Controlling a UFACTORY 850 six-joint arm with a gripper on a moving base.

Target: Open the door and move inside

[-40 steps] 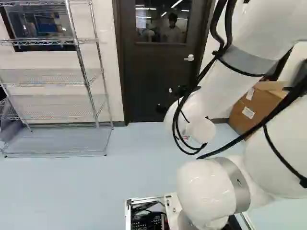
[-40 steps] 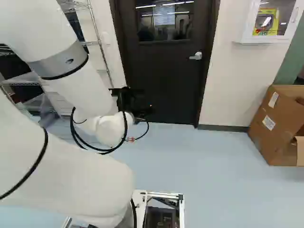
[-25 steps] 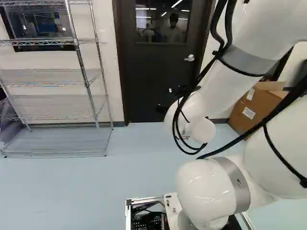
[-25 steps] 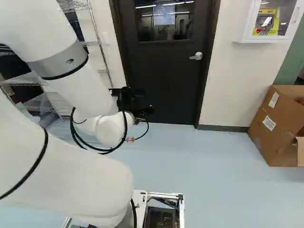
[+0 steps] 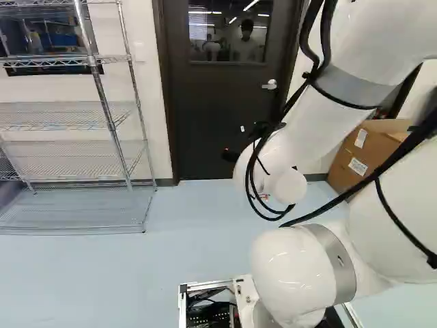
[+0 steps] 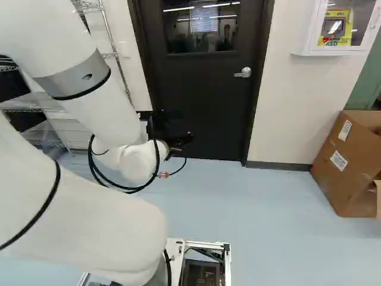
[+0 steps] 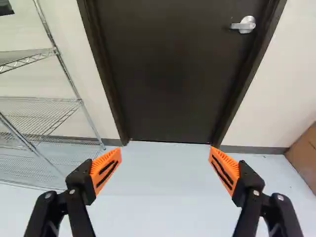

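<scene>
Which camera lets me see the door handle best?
The wrist view. The handle looks biggest there, and nothing covers it. The right base view shows the whole handle too, but smaller, well clear of the arm. The left base view also shows it small, with the arm close beside it.

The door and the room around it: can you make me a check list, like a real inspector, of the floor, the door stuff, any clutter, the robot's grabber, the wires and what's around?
Floor: pale blue, reaching the foot of the door.
Door: shut.
Door handle: silver, level, nothing touching it.
Clutter: an open cardboard box by the wall, right of the door.
Gripper: open, holding nothing.
Cables: black, strapped along the arm, with loops hanging near its far end.
Surroundings: a wire rack left of the door; a white cabinet on the wall to its right.
</scene>
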